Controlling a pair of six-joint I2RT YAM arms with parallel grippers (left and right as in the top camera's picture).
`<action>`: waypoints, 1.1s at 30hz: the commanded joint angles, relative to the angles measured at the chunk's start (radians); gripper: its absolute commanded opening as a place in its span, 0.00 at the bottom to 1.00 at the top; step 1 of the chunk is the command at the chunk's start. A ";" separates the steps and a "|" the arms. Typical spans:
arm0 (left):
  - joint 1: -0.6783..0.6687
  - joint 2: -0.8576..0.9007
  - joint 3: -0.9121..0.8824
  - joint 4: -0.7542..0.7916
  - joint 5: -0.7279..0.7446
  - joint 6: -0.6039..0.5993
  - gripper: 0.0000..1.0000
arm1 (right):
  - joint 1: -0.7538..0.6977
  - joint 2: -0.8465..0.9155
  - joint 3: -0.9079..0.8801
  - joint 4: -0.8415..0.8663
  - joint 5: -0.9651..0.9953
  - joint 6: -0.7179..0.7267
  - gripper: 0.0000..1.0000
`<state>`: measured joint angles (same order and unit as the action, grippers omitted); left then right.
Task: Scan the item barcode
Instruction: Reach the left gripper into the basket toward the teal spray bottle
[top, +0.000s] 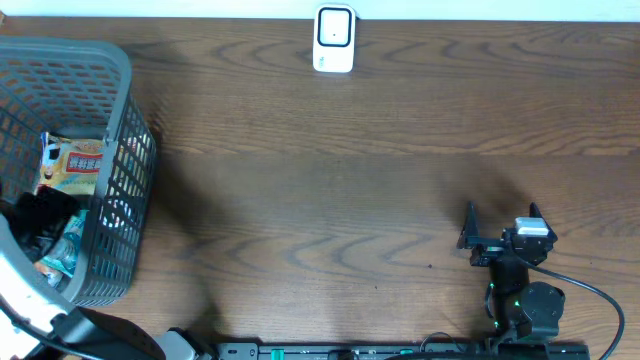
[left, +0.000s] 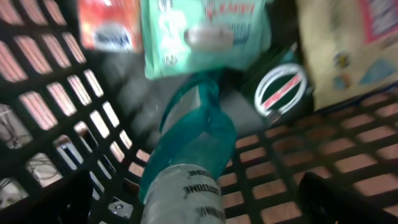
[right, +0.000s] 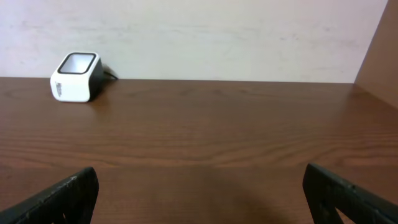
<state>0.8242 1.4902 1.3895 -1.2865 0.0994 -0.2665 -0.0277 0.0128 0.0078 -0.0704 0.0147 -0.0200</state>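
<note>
The left gripper (left: 196, 186) stands wide inside the grey plastic lattice basket (top: 120, 60) at nine o'clock, jaws flanking a teal mouthwash bottle (left: 199, 130) without touching it. The right gripper (top: 500, 222), equally wide and empty, hovers at four o'clock. The white box-shaped barcode scanner (top: 334, 38) sits at twelve o'clock.

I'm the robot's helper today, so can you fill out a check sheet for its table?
Surface: brown wood table.
Job's things: white scanner at far edge; grey basket at left, holding packets and a teal item.
Clutter: nothing seen.
Grippers: left end effector open, inside basket over teal item; right end effector open, above table, holding nothing.
Cables: black cable by right arm.
Surroundings: pale wall behind table.
</note>
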 joint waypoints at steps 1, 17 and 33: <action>0.004 -0.005 -0.051 0.014 0.016 0.072 0.98 | 0.014 -0.005 -0.002 -0.002 -0.006 -0.015 0.99; 0.004 0.000 -0.171 0.108 0.017 0.071 0.80 | 0.014 -0.005 -0.002 -0.002 -0.006 -0.015 0.99; 0.004 -0.003 -0.158 0.122 0.018 0.025 0.23 | 0.014 -0.005 -0.002 -0.002 -0.006 -0.015 0.99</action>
<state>0.8246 1.4902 1.2182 -1.1656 0.1104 -0.2134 -0.0277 0.0128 0.0078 -0.0704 0.0147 -0.0200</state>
